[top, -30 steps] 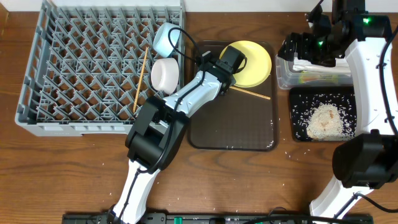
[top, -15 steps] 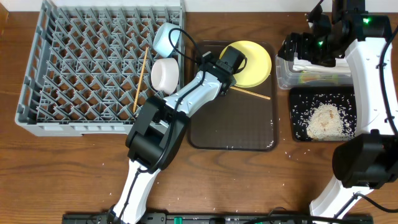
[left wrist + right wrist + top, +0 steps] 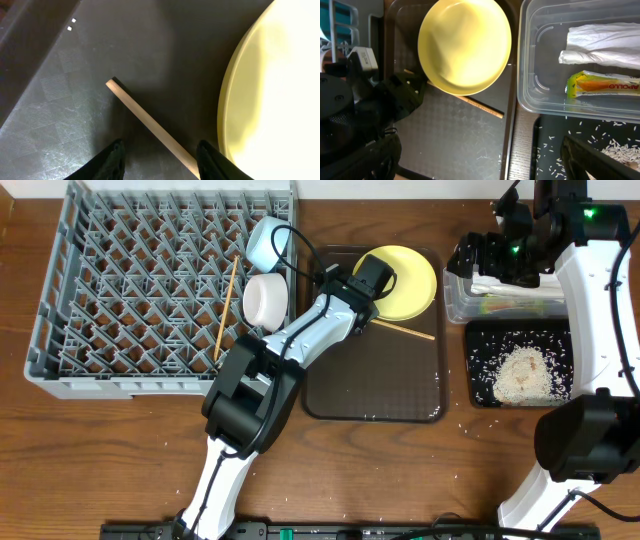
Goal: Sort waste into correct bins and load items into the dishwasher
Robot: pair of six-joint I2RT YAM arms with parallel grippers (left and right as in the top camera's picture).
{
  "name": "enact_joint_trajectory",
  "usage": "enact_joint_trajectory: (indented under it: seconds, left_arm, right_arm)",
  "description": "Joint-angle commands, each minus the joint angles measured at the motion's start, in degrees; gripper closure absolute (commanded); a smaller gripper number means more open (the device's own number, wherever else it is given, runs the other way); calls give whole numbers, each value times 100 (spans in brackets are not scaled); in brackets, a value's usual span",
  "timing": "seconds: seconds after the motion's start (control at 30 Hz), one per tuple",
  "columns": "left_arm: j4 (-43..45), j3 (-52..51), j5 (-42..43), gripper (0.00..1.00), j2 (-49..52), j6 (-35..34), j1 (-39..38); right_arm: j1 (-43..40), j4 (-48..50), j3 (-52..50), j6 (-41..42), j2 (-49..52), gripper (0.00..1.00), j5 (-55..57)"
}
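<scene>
Near the brown serving tray's [image 3: 370,380] left edge, beside the yellow plate [image 3: 410,275], your left gripper [image 3: 161,162], the nearer one, stands half open and empty astride the chopstick [image 3: 145,120], whose length runs slantwise between its fingers.

The left arm [image 3: 290,345] runs from its base at the near edge diagonally forward and to the right, wrist pitched downward. The left pincer [image 3: 374,280] is held low with its fingers [image 3: 112,159] standing partly apart (neither pad is seen pressing on anything). The right arm [image 3: 600,310] rises from the near right, reaches back and bends inward at its far end, the right pincer [image 3: 480,256] pointing down with jaws spread wide.
</scene>
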Motion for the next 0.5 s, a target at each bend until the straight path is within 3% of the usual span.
enact_joint_trajectory:
  seconds: [0.0, 0.47]
  left_arm:
    - [-164, -133, 131, 51, 280, -55, 13]
    - [-398, -151, 483, 51, 280, -48, 79]
  right_arm:
    - [90, 0, 4, 11, -24, 1, -20]
    - [85, -2, 4, 11, -24, 1, -20]
